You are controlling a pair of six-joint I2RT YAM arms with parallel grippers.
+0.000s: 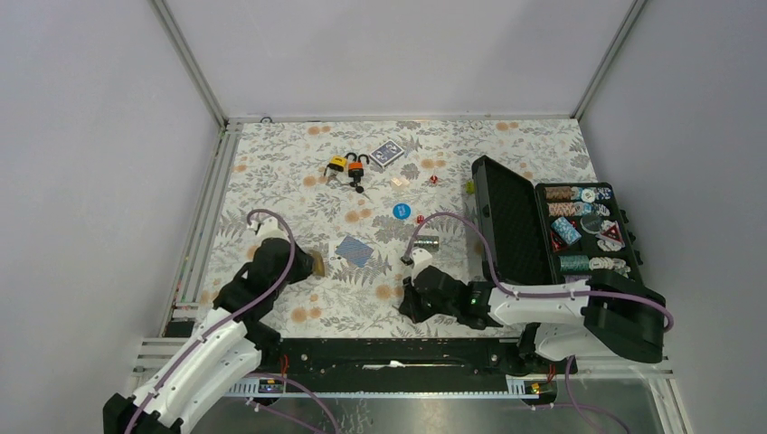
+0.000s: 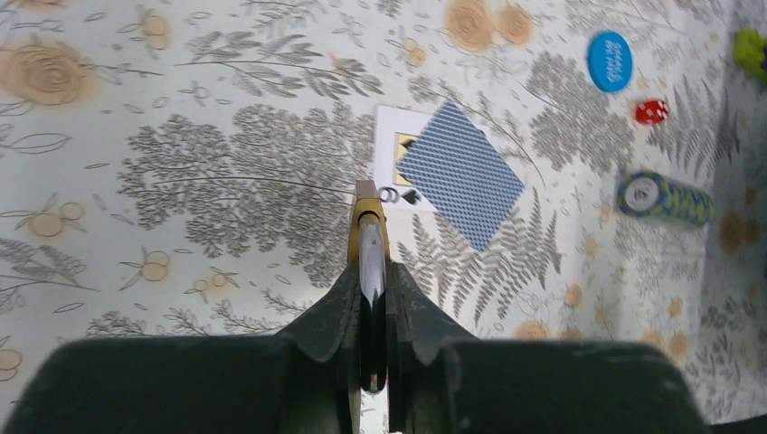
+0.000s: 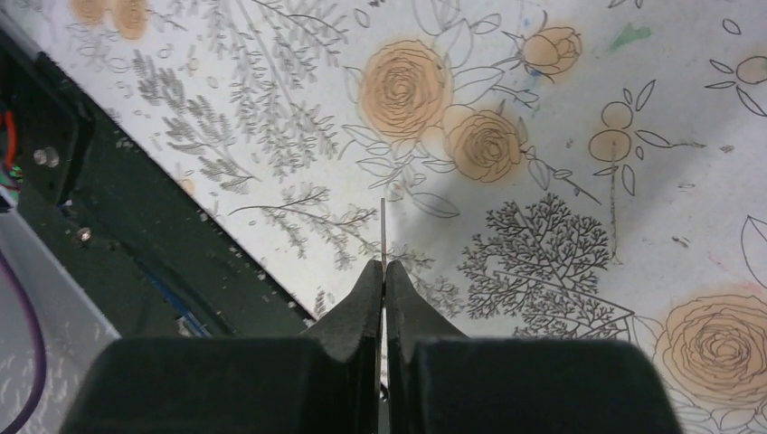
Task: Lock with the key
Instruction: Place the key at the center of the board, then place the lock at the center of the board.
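Left gripper [image 2: 371, 271] clamped on brass padlock [image 2: 369, 231], beside the playing card [image 2: 457, 172]. Right gripper [image 3: 383, 271] pinches a thin blade [image 3: 383, 226], probably the key, well apart. Risk: key twists in grip, jams on entry.

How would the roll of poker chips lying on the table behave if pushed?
The roll of poker chips rests on its curved side, so it would probably roll. Its banded edge suggests separate chips, so it might break apart.
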